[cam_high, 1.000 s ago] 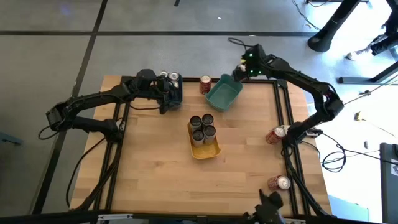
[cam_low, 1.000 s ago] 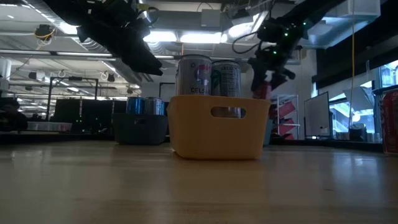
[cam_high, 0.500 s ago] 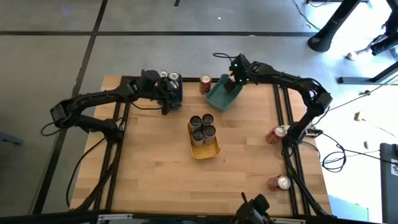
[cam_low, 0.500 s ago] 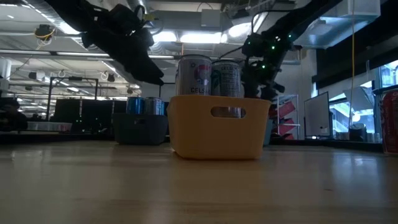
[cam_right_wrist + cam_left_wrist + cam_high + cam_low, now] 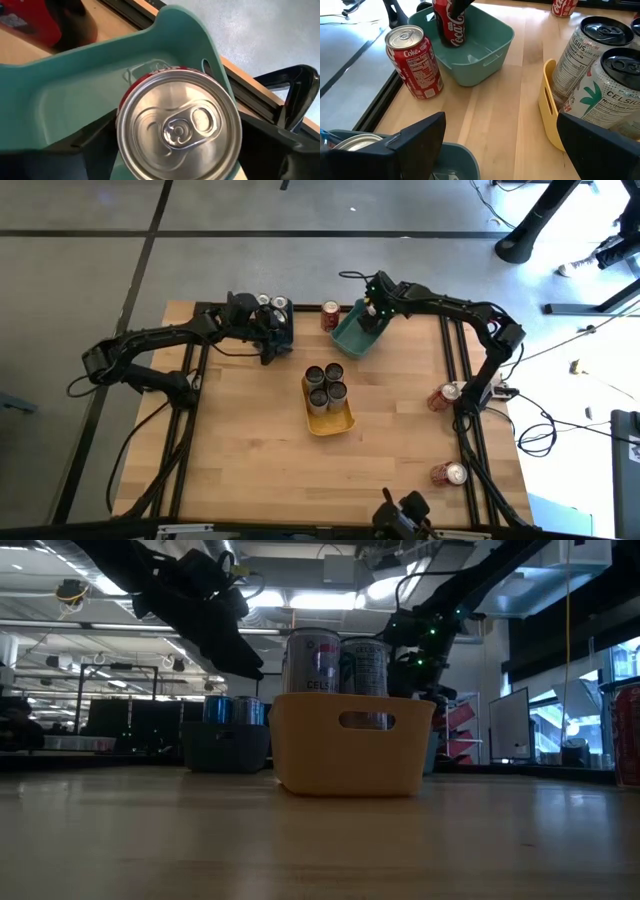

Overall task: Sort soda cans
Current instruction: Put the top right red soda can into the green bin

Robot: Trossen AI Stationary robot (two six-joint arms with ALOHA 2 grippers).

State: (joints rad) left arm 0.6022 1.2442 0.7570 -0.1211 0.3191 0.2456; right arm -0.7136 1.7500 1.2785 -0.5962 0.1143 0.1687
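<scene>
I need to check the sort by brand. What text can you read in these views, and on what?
"Coke": red can standing beside the teal bin.
"Coca-Cola" script, partly hidden: red can in the teal bin, in the right gripper.
"CELSIUS": silver can in the yellow bin.
"CELSIUS": second can in that bin.
"CEL": can in the low view.
Nutrition panel on the Coke can: too small to read.
</scene>
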